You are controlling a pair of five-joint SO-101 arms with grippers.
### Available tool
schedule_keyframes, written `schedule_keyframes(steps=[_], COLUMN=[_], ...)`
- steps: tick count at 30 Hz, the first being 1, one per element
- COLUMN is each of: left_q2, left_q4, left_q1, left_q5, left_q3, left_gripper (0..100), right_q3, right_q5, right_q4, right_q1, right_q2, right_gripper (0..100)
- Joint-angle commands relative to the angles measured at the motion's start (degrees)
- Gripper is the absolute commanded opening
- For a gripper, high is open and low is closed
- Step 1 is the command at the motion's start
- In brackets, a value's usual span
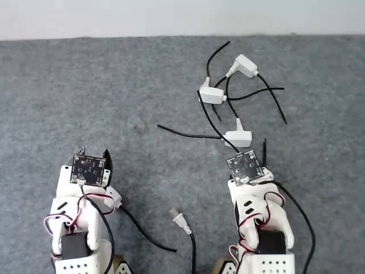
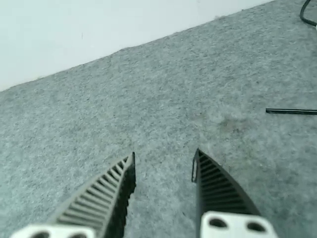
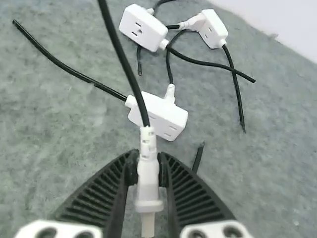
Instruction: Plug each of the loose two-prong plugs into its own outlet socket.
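Near a boxy white socket (image 3: 159,118), the right gripper (image 3: 147,156) clamps a smooth white plug (image 3: 147,184). The left gripper (image 2: 165,154) gapes over fuzzy carpet (image 2: 173,99).

- I see one white two-prong plug, the held plug (image 3: 147,183), pinched between the fingers of the right claw (image 3: 147,156). Its black cord (image 3: 119,49) runs away over the near socket.
- The loose plug (image 1: 179,219), also white, lies flat on the grey tabletop (image 1: 85,97), well apart from the sockets.
- I count three white outlet sockets, each with a plug in it, clustered among crossing cords: the near socket (image 3: 158,115), the middle socket (image 3: 142,27) and the far socket (image 3: 214,28).
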Motion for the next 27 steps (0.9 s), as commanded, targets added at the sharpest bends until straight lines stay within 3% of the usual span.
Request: schedule_keyframes(steps=[1,5,27], left_q2=[-0.88,-0.88,-0.88], left_q4=[-2.02,-5.45,-5.1], left_q1=[0.44,0.44,0.53], left_q5=[-0.79,-0.88,-0.7], left_q3=[-0.04,1.89,1.89], left_gripper=[18,18,18], right_q3=[0.44,0.7,1.23], right_q5=[-0.35,-0.35,-0.35], right_q4=[-1.98,-2.68,-2.59], right_q1=[-2.95,-3.3,-6.55], right_q2=[-0.57,-0.57,-0.4], right_gripper=[0.8,0.8,0.8])
